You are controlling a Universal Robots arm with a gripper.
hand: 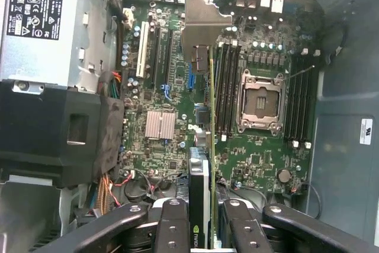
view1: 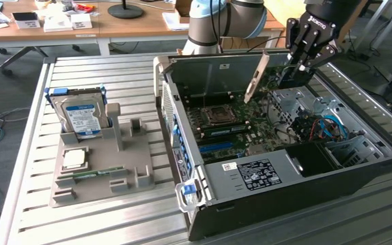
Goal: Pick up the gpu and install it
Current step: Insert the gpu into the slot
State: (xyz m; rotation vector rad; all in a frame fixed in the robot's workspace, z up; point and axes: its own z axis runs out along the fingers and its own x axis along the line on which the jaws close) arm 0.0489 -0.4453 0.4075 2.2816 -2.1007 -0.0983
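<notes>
Squarely between the jaws, the gpu [hand: 199, 173], edge-on.

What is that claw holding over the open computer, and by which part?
The gripper holds the gpu on edge above the open computer case, pinched across its flat faces at the end away from the silver bracket.
</notes>
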